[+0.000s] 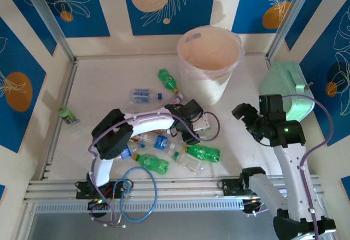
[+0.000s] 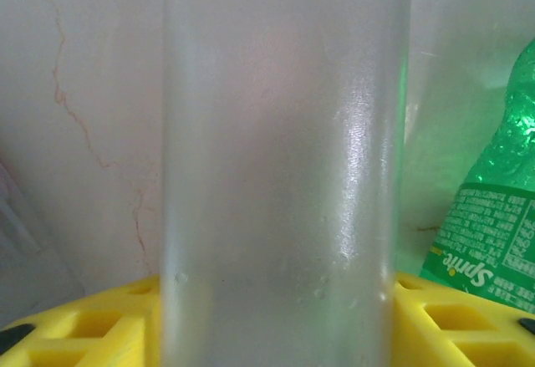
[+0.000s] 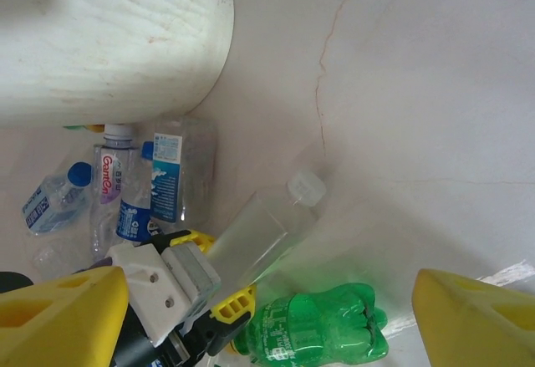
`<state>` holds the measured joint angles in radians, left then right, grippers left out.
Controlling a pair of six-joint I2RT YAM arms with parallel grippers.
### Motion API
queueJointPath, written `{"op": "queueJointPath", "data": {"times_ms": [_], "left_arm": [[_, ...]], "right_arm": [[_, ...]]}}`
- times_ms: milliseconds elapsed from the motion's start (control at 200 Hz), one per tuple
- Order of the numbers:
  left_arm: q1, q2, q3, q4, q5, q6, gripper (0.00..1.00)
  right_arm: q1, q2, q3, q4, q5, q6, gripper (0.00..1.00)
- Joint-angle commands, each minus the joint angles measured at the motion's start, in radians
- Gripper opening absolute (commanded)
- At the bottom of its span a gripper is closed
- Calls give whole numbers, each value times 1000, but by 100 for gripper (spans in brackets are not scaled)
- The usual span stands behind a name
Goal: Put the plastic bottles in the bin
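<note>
My left claw [image 1: 190, 132] is down among the bottles in the middle of the table [image 1: 109, 70], and its yellow fingers [image 2: 92, 333] press against both sides of a clear bottle [image 2: 280, 166], so I have that one gripped. From my left wrist the bottle is a frosted column standing between the fingers, and a green bottle [image 2: 493, 216] lies just beside it, near enough to read Sprite on its label. My right wrist camera looks across at the same grip. The clear bottle sticks out of the left claw at a slant with its white cap [image 3: 306, 186] at the far end. Some blue-labelled bottles [image 3: 171, 175] lie beyond it, under the pale wall of the bin [image 3: 109, 41]. My right claw [image 3: 269, 287] hangs wide open with nothing held. From above, the bin stands upright at the back of the table, close behind the gripped bottle, and a mint-green case [image 1: 290, 89] sits to its right. Loose bottles lie around: a green one [image 1: 167, 78] near the bin, a blue-labelled one [image 1: 142, 94] to its left, and a cluster [image 1: 156, 161] under my left arm.
</note>
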<state>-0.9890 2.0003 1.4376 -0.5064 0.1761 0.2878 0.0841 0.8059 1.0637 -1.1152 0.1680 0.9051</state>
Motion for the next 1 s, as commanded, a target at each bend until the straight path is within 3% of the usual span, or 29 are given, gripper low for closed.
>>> {"op": "queueJointPath", "data": {"times_ms": [0,280,610,820,995], "left_arm": [[-23,36,30,-35,24,9,52],[-32,-17,40,-40,33,-9,48],[-46,-238,71,-31,32,-64,45],[-45,-353,143,-32,35,-134,49],[-38,-387,285,-9,-31,-218,54]], "right_arm": [[-11,-18,12,-3,-39,-12,88],[-36,-28,30,4,-68,-41,88],[-95,-50,76,8,-82,-75,88],[-149,-65,92,6,-120,-78,88],[-164,-104,89,28,-147,-62,88]]}}
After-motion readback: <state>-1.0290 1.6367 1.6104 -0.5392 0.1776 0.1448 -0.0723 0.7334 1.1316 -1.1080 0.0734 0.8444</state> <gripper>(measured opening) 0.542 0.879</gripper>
